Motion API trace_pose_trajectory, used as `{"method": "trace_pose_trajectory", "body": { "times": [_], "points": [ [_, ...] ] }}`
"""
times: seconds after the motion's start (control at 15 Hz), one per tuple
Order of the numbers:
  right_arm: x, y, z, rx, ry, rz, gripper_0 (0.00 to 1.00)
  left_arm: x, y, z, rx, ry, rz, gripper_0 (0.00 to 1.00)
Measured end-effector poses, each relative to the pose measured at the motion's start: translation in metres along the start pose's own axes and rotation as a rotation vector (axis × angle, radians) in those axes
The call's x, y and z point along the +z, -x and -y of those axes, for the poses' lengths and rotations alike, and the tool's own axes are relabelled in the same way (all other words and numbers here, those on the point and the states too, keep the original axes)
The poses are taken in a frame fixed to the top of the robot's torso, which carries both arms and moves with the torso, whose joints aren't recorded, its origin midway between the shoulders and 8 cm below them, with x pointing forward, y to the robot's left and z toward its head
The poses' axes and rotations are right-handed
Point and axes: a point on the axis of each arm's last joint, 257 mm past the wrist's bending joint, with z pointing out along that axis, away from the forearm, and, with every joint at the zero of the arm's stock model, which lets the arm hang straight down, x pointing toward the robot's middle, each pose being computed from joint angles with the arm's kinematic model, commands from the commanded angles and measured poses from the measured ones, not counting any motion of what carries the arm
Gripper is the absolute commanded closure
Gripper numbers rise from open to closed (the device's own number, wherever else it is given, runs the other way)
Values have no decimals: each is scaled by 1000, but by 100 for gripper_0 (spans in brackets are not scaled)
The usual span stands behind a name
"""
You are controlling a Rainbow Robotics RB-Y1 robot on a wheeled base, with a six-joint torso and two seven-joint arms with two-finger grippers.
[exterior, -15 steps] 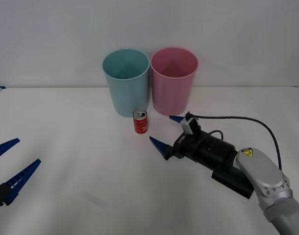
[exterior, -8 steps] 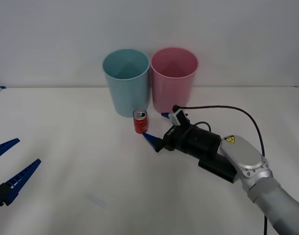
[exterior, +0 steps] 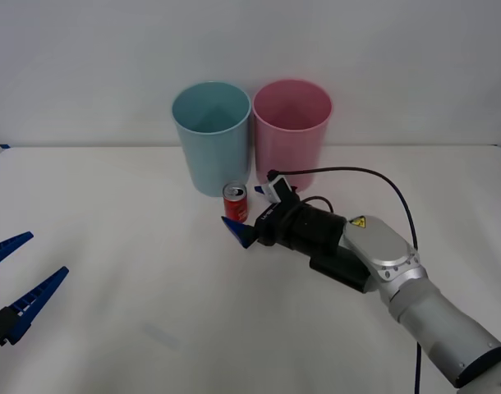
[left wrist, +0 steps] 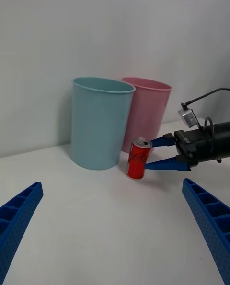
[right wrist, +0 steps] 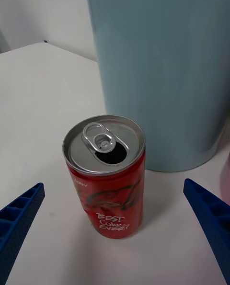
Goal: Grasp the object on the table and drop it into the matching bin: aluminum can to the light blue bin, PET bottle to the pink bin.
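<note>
While the can [exterior: 236, 203] stands upright on the table [exterior: 119, 213], the spread fingers of the right gripper [exterior: 245, 212] are coming right up to it, neither seen to touch it. Just beyond the can the blue bin [exterior: 211, 135] is seen, the pink bin [exterior: 291, 131] beside it. The left gripper [exterior: 16, 279] is held released, well apart at the table's near left.
</note>
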Motion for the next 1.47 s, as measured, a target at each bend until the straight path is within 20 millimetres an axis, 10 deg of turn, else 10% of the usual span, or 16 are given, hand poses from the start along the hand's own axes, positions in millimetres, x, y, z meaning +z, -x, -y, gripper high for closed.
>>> {"method": "trace_pose_trajectory", "body": {
  "times": [0.67, 0.73, 0.8, 0.87, 1.47],
  "points": [
    [15, -3, -2, 3, -10, -28, 0, 0, 0, 0, 0, 0, 0, 0],
    [16, -3, -1, 2, -11, -29, 10, 0, 0, 0, 0, 0, 0, 0],
    [16, -3, -1, -2, -11, -30, 74, 0, 0, 0, 0, 0, 0, 0],
    [16, -3, -2, -5, -12, -31, 99, 0, 0, 0, 0, 0, 0, 0],
    [19, 0, -4, -16, -13, -28, 100, 0, 0, 0, 0, 0, 0, 0]
  ]
}}
